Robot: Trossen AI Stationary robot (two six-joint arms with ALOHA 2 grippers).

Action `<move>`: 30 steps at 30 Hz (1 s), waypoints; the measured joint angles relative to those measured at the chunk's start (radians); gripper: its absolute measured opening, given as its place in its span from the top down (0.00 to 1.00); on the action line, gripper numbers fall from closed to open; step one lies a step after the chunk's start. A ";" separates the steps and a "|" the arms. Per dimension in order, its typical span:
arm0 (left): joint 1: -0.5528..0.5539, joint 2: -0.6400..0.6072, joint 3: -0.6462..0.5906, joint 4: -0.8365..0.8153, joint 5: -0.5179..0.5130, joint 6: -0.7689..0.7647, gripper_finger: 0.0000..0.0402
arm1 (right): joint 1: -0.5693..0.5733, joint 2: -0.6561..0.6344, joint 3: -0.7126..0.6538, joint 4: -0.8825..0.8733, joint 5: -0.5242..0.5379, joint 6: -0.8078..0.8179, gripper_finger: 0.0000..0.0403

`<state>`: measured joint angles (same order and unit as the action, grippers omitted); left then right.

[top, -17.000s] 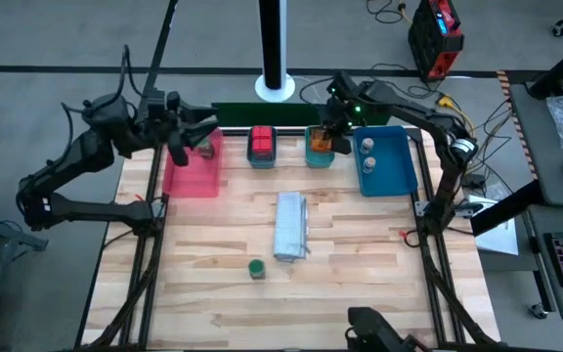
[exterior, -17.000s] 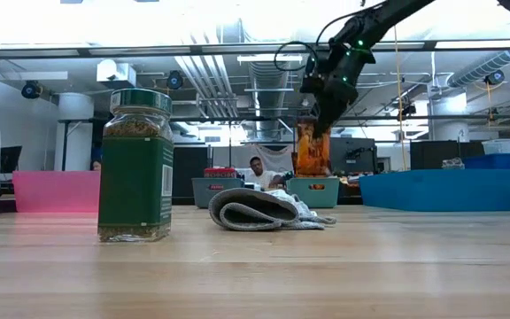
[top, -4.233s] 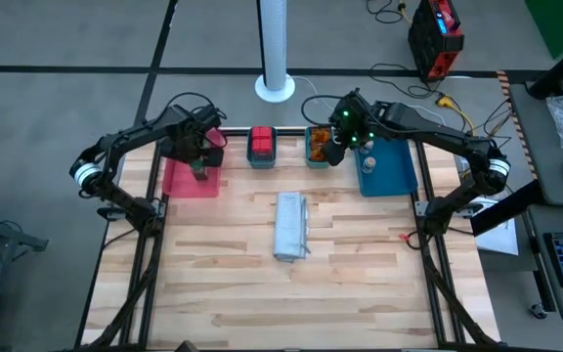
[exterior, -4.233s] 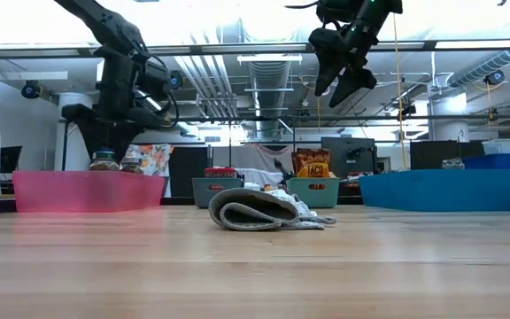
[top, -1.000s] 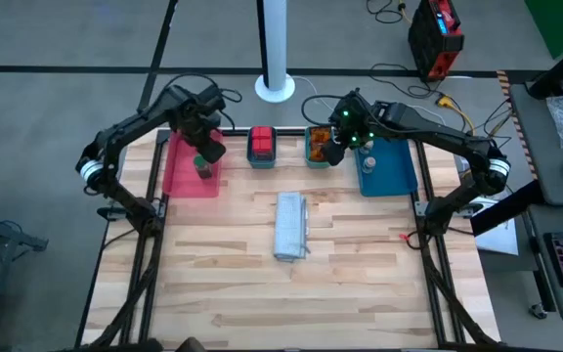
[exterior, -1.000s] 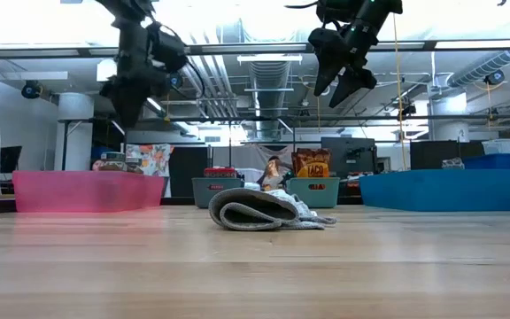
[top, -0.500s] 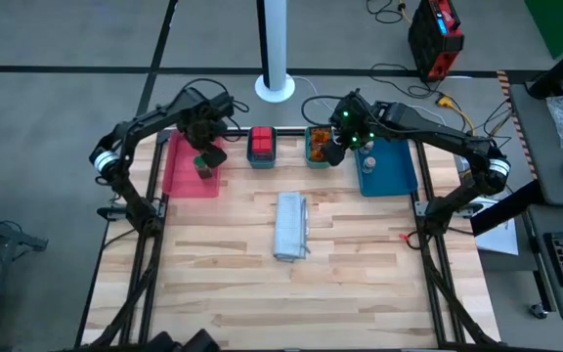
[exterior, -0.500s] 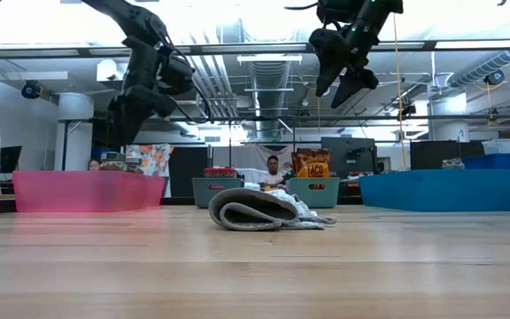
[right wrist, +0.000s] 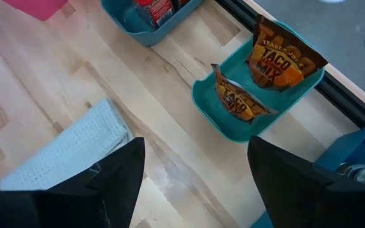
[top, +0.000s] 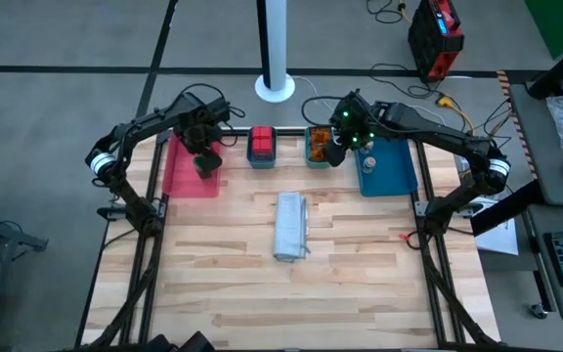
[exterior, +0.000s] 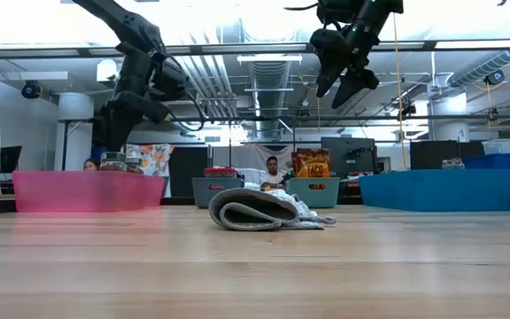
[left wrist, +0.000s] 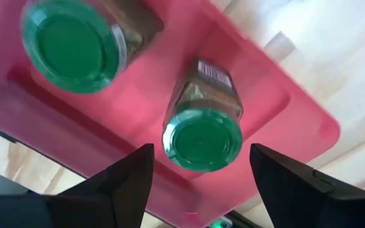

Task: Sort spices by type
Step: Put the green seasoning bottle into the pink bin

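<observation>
left hand (left wrist: 195,174), fingers apart, is hung above green-lidded jars (left wrist: 203,138) (grouped in pink tray (left wrist: 277,107)) | right hand (right wrist: 192,171), fingers spread, is held over taco packets (right wrist: 239,101), teal tray (right wrist: 211,120).

The left gripper (top: 204,161) is held at the upper left of the high view, fingers spread and empty; the right gripper (top: 332,154) is raised at upper centre, likewise parted.

A wooden worktop (top: 291,293) carried four trays along its far edge: a pink tray (top: 179,174), a small grey-blue tray (top: 262,157), a small teal tray (top: 317,156) and a larger blue tray (top: 391,161). A folded grey-white cloth (top: 290,226) lay mid-worktop, well apart from the trays. A white pole (top: 275,49) stood behind. A seated person (exterior: 273,171) showed beyond.
</observation>
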<state>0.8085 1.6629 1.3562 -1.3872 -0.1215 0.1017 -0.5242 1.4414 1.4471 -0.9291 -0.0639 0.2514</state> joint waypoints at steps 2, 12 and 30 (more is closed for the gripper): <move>0.000 -0.005 -0.023 0.011 0.000 0.006 0.39 | 0.000 0.000 0.000 0.000 0.000 -0.002 0.33; 0.000 -0.011 -0.069 0.061 0.000 -0.012 0.42 | 0.000 0.000 0.000 0.000 0.000 -0.014 0.33; 0.004 -0.004 -0.061 0.024 0.038 -0.269 0.48 | 0.000 0.000 0.000 0.000 0.001 -0.017 0.32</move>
<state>0.8127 1.6589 1.2949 -1.3634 -0.0831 -0.1669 -0.5243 1.4414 1.4471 -0.9287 -0.0631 0.2344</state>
